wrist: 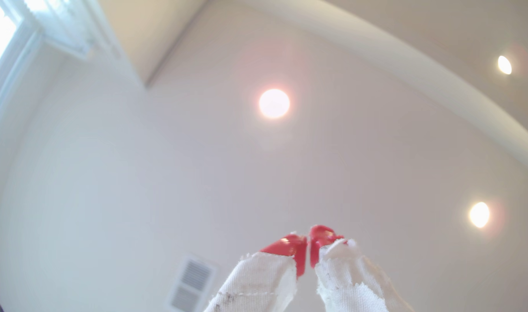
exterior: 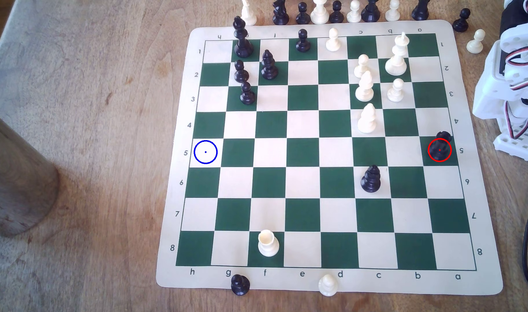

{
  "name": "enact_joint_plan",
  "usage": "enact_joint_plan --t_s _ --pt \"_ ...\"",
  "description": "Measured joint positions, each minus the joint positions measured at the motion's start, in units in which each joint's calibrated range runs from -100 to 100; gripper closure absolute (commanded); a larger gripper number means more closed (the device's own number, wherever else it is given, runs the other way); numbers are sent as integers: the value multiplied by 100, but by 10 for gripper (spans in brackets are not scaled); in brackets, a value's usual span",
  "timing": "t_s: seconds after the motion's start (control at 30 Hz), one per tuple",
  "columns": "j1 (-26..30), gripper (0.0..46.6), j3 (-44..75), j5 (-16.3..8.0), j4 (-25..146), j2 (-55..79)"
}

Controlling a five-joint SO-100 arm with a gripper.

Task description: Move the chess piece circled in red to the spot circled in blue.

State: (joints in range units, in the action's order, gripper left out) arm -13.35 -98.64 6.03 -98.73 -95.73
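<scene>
The black rook (exterior: 440, 146) stands upright inside the red ring on a dark green square in row 5, at the edge of the chess mat (exterior: 178, 228) toward the exterior view's right, just beside the white arm (exterior: 508, 75). The blue-ringed cream square (exterior: 205, 152) lies in the same row at the mat's opposite edge, bare and well apart from the rook. Between them the row's squares carry no pieces; a black bishop (exterior: 371, 179) stands one row nearer the camera. The pincer (wrist: 309, 252) points up at the ceiling (wrist: 196, 150), well apart from the rook, its red tips drawn nearly together with only a thin slit between them, gripping nothing. White cloth wraps its fingers (wrist: 256, 285). The mat lies on a wooden tabletop (exterior: 91, 120).
</scene>
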Motion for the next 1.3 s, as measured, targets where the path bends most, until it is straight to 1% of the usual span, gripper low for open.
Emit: enact_joint_plan --t_s 0.1,0.2,0.27,0.33,0.4,0.53,0.57,0.67,0.7,0.8,0.83,0.93,0.97,1.0,1.1,1.13,1.2,1.27,1.3 --pt "81 464 0 -49 24 -8" --pt "833 464 0 -122 582 34" --pt "1180 464 0 -142 1275 25" --pt "1283 464 0 -142 1705 25" --pt "1283 464 0 -142 2510 25" --pt "1357 464 136 -142 3506 25" --pt "1372 464 289 -142 4247 25" --pt "1372 464 606 -142 5657 25" --pt "1372 464 922 -142 6550 25" --pt "1372 464 1347 -151 7618 25" --pt "1372 464 1753 -151 8526 17" --pt "1276 464 2286 -156 10112 25" --pt "1224 463 2458 -166 10629 34" --pt "1128 460 2811 -200 11665 0" --pt "1091 440 3290 -220 13004 92" --pt "1180 435 3705 -244 14024 142" --pt "1298 436 4031 -322 15068 184" --pt "1409 439 4302 -493 16080 369" --pt "1490 425 4383 -640 16717 461"
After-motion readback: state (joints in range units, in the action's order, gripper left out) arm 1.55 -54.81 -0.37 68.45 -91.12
